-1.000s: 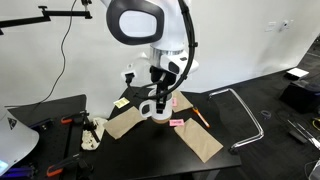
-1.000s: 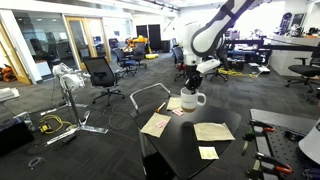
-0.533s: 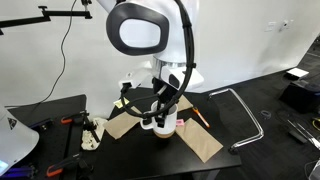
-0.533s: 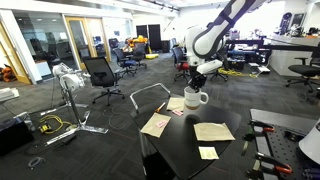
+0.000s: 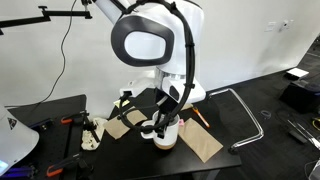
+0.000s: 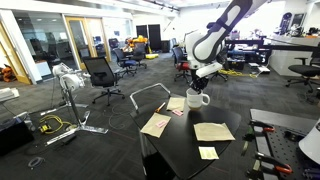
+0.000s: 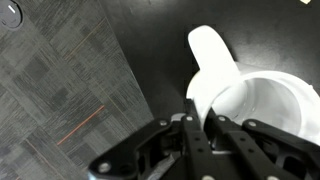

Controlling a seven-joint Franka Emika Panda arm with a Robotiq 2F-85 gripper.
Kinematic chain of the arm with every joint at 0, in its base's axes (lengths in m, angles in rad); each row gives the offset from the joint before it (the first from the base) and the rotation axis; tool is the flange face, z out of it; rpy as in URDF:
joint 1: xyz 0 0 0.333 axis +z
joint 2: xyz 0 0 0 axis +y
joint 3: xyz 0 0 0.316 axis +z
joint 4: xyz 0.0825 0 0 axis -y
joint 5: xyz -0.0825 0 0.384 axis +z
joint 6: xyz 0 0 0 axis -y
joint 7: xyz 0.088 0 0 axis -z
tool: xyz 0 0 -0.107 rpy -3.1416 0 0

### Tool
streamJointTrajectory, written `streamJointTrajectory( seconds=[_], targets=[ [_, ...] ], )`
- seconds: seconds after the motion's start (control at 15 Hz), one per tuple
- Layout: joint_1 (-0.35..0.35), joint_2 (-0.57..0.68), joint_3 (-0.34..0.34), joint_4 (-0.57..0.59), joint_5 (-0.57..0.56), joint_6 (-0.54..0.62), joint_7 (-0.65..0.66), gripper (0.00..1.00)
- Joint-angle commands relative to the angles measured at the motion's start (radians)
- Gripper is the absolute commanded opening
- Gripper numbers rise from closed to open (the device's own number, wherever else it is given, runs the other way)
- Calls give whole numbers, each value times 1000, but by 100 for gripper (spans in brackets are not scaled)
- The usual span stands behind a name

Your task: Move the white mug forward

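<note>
The white mug point(image 5: 165, 135) is a glossy cylinder with a tan base band and a loop handle. It sits low over the black table point(image 5: 190, 165) in both exterior views, also point(image 6: 196, 98). My gripper point(image 5: 163, 119) is shut on the mug's rim from above. In the wrist view the mug point(image 7: 262, 100) fills the right side, its handle point(image 7: 213, 60) points away, and the fingers point(image 7: 205, 122) clamp the rim wall. Whether the mug's base touches the table is unclear.
Brown paper sheets point(image 5: 200, 142) point(image 6: 155, 124) lie on the table around the mug. A yellow sticky note point(image 6: 208, 153) lies near one table edge. A metal tube frame point(image 5: 248, 110) stands beside the table, and tools lie on a side bench point(image 5: 70, 122).
The arm has carried the mug a short way over the table, toward the camera in one exterior view. The gripper stays shut on it.
</note>
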Motion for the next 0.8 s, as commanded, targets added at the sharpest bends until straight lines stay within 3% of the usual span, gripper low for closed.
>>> streamJointTrajectory(
  seconds=[0.0, 0.53, 0.67, 0.73],
  targets=[
    [6, 17, -5, 30, -6, -9, 36, 3],
    [4, 39, -5, 31, 10, 1, 29, 3],
    [4, 38, -4, 28, 11, 1, 26, 36],
    [4, 37, -4, 28, 10, 0, 26, 43]
  ],
)
